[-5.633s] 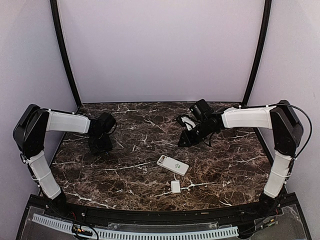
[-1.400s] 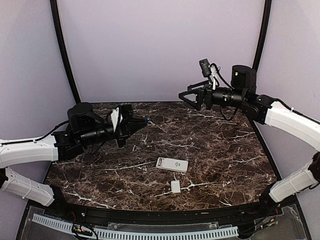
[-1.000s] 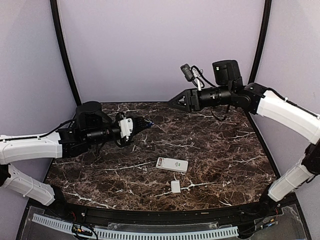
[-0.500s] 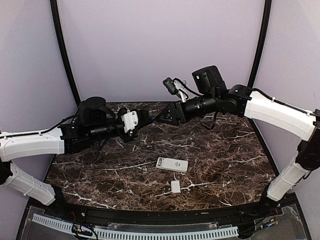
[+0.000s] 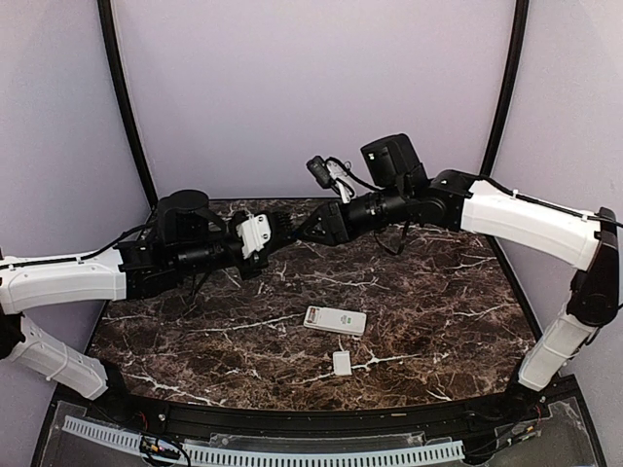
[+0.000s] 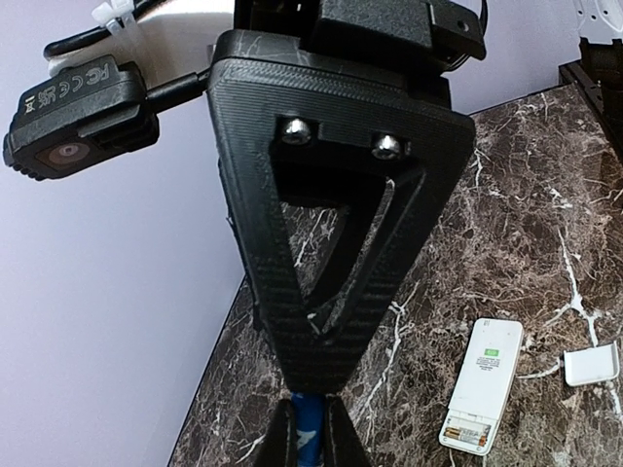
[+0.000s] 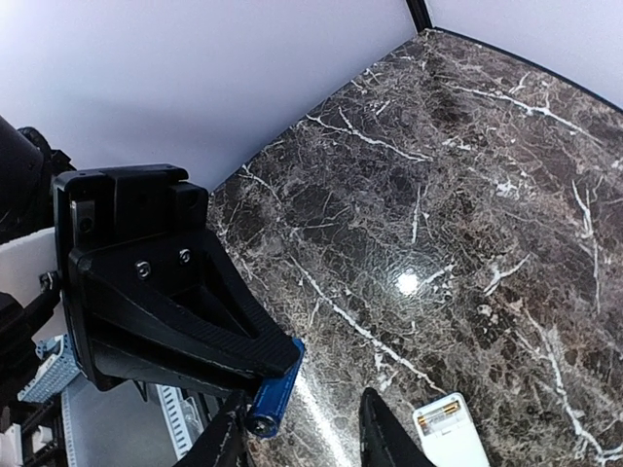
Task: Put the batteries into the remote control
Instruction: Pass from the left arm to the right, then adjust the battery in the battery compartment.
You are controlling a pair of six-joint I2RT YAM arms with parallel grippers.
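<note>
1. My left gripper pinches the blue battery, midair over the worktop's back edge.
2. My right gripper is spread, one finger just beside the battery.
3. Remote control lies near front-edge middle, white cover beside it.

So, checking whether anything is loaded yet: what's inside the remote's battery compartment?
The remote control has its compartment open, and it doesn't look empty: what looks like a gold-and-black battery shows. Its cover lies apart on the table, hiding nothing. The bluish battery sits between the jaws of the left gripper.
</note>
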